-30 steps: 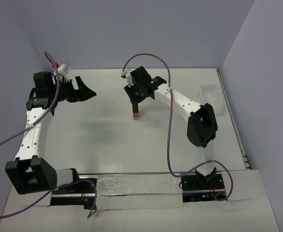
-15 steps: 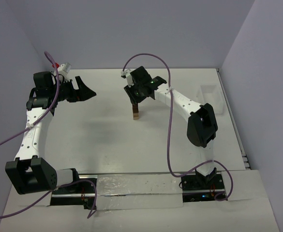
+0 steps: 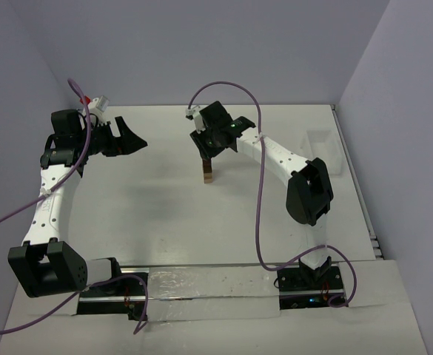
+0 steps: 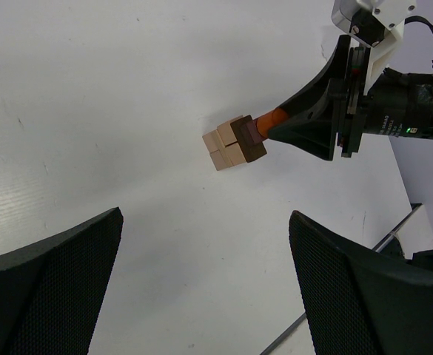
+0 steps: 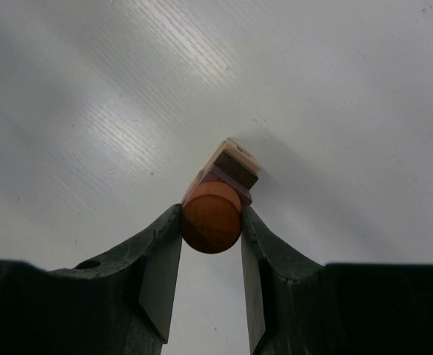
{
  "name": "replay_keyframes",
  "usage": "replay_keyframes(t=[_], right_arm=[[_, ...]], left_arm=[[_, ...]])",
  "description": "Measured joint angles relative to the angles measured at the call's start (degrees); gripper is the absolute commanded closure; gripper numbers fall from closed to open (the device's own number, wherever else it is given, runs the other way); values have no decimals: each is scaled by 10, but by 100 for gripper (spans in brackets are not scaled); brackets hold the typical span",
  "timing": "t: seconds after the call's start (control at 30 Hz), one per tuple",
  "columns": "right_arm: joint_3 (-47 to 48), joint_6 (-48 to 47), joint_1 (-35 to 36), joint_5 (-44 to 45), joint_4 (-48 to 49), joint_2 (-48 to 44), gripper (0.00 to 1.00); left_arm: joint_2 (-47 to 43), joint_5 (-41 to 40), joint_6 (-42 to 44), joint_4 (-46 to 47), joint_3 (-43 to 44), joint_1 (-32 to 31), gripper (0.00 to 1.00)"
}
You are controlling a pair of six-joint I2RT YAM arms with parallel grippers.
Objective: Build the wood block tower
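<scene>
Orange-brown cylinder (image 5: 212, 217) clamped in right hand (image 3: 207, 151), over tower (image 3: 208, 174)

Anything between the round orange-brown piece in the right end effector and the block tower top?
Nothing visible. The round orange-brown wooden piece, clamped in the right end effector, is at the top of the tan and dark-brown wood block tower. The left end effector is open, off to the side.

R arm (image 3: 275, 151) extended, jaws clamped; L arm (image 3: 49, 200) jaws wide.

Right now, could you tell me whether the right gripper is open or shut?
Shut: the right gripper clamps both sides of a round orange piece, directly over the tower.
</scene>
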Motion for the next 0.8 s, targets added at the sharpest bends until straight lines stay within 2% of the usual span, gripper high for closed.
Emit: replay_keyframes(t=[0.13,0.3,0.43,0.8], right_arm=[[0,0,0,0,-2,0,49],[0,0,0,0,-3,0,28],[0,0,0,-1,-3,0,1],[0,5,0,-16,-7,-1,0]], left_arm=[[0,1,0,0,0,0,1],[0,4,0,0,0,0,1],[0,4,0,0,0,0,1],[0,4,0,0,0,0,1]])
